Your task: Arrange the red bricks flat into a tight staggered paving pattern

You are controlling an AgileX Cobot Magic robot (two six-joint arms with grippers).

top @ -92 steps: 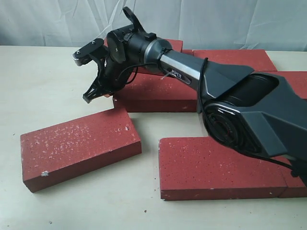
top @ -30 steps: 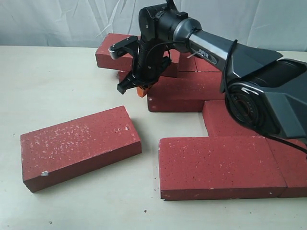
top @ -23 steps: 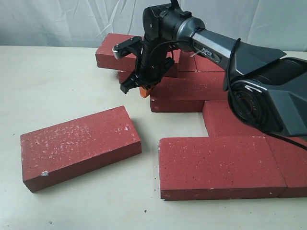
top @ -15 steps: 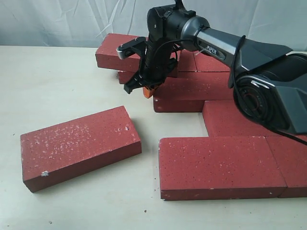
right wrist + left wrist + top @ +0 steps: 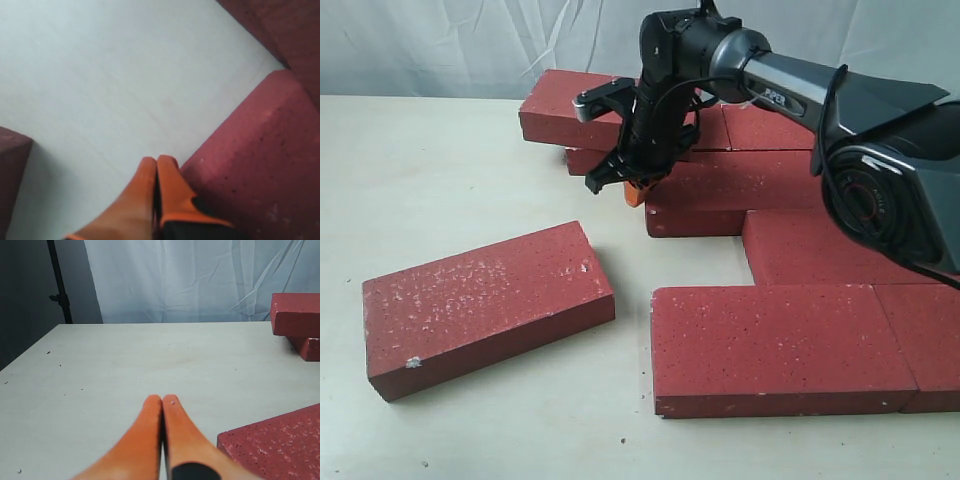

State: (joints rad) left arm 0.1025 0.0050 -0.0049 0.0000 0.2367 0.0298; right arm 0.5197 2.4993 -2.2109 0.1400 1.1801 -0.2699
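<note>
Right end effector (image 5: 633,192) pinched together, empty, tips seemingly touching the short end of middle-row brick (image 5: 730,195); its long axis runs straight away from the tips. Left end effector (image 5: 162,401) together, empty, beside loose brick (image 5: 280,445), well apart from middle-row brick.

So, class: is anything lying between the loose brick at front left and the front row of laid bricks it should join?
Nothing visible. Only bare table separates the loose brick from the front-row brick. The right claw, shut, is further back, outside that gap.
</note>
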